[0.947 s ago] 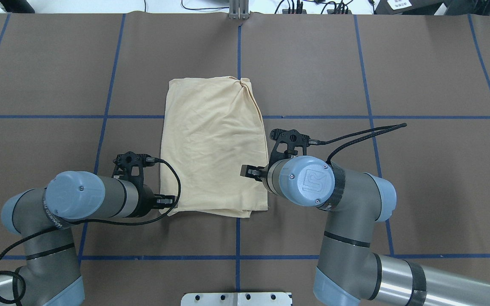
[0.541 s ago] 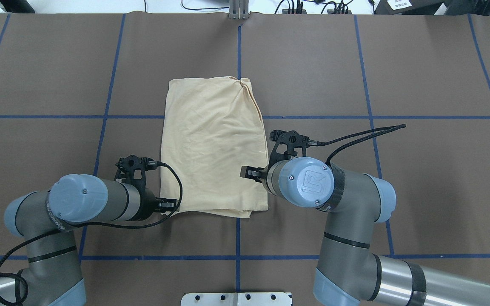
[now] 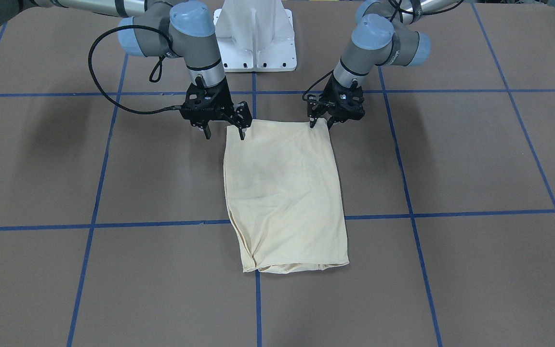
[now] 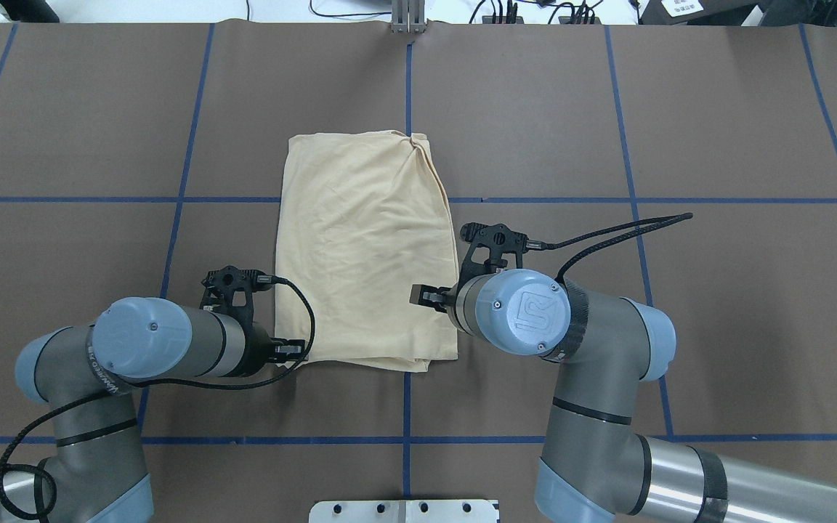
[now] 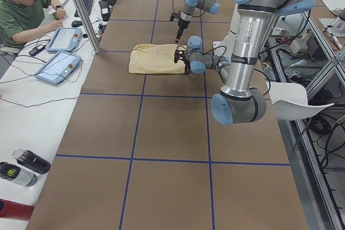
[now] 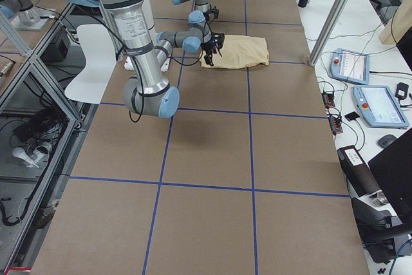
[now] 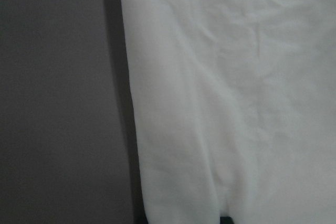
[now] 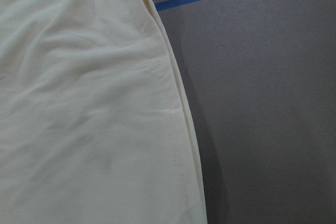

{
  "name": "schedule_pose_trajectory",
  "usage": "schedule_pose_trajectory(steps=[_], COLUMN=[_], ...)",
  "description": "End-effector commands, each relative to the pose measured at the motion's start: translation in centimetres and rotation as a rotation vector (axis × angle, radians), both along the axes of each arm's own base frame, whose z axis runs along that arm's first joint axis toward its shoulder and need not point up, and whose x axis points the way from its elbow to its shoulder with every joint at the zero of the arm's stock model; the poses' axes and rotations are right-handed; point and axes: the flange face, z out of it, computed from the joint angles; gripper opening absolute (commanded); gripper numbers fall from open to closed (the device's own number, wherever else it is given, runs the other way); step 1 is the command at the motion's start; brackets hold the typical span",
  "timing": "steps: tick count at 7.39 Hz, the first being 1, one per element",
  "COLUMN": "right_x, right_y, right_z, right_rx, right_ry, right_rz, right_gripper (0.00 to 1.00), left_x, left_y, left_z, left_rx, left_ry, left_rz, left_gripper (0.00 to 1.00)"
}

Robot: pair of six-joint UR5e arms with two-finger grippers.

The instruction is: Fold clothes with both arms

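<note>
Shirt: The pale cream-yellow shirt (image 4: 364, 247) lies flat in the middle of the table, already folded into a long narrow rectangle. One short end faces the robot. Its print is not visible.

Left gripper: The left gripper (image 3: 321, 124) points down at the shirt's near corner on the robot's left. Its jaws are a little apart, fingertips at the fabric edge, with nothing clamped.

Right gripper: The right gripper (image 3: 224, 132) hangs over the other near corner. Its jaws are wide apart, one finger over the cloth and one off its side edge, gripping nothing.

What changed: Over the last second the left arm has drawn slightly back toward the robot and inward, keeping its gripper at the corner. The right arm and the shirt have not moved.

Meaning for the task: Both grippers now appear lined up at matching corners, so the next step is probably to pinch both and carry the near end over the far end. The thin layers could slip if only the top one is caught.

Table: The brown table cover (image 4: 607, 290) is marked with a grid of blue tape lines (image 4: 406, 407). The shirt lies across the centre line.
</note>
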Motion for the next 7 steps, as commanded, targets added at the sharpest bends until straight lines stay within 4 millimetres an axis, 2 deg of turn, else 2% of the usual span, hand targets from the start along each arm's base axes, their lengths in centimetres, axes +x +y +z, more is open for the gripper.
schedule_pose_trajectory(steps=[1, 4, 6, 7], right_x=[-0.2, -0.8, -2.5, -3.0], right_y=[0.2, 1.1, 3.8, 4.2], right_z=[-0.1, -0.5, -1.1, -0.9], right_rx=[0.000, -0.018, -0.232, -0.291], right_ry=[-0.001, -0.015, -0.103, -0.114], right_rz=[-0.004, -0.002, 0.117, 0.154], right_gripper=[1.00, 1.00, 0.96, 0.92], left_x=[-0.1, -0.2, -0.2, -0.2], left_y=[0.1, 0.1, 0.1, 0.2], left_z=[-0.7, -0.8, -0.8, -0.8], left_rx=[-0.007, -0.005, -0.005, -0.006], left_ry=[0.014, 0.017, 0.015, 0.017], left_rz=[-0.004, -0.005, -0.005, -0.006], left_gripper=[0.00, 0.00, 0.00, 0.00])
